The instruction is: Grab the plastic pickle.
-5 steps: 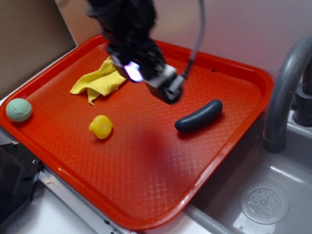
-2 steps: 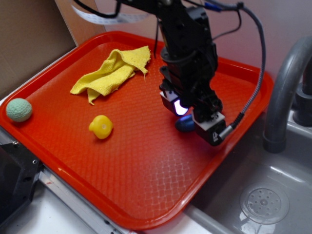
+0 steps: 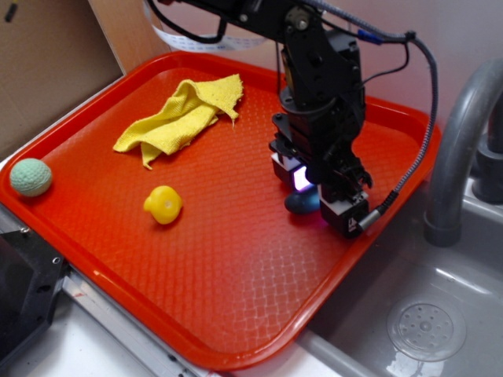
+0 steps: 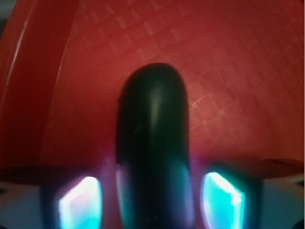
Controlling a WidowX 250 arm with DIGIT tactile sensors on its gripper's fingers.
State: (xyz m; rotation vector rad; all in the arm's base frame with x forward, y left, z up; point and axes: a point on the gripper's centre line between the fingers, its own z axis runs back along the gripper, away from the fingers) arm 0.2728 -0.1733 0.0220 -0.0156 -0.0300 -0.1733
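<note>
On the right part of the red tray (image 3: 236, 314) the gripper (image 3: 314, 198) stands low over the pickle (image 3: 301, 203), and only one dark end of the pickle shows under it in the exterior view. In the wrist view the pickle (image 4: 153, 143) lies straight between the two fingers (image 4: 81, 202), which stand apart on both sides of it with a small gap each. It looks smooth, stiff and light, probably slippery. The middle of its body seems the best place to grip, across the narrow width.
</note>
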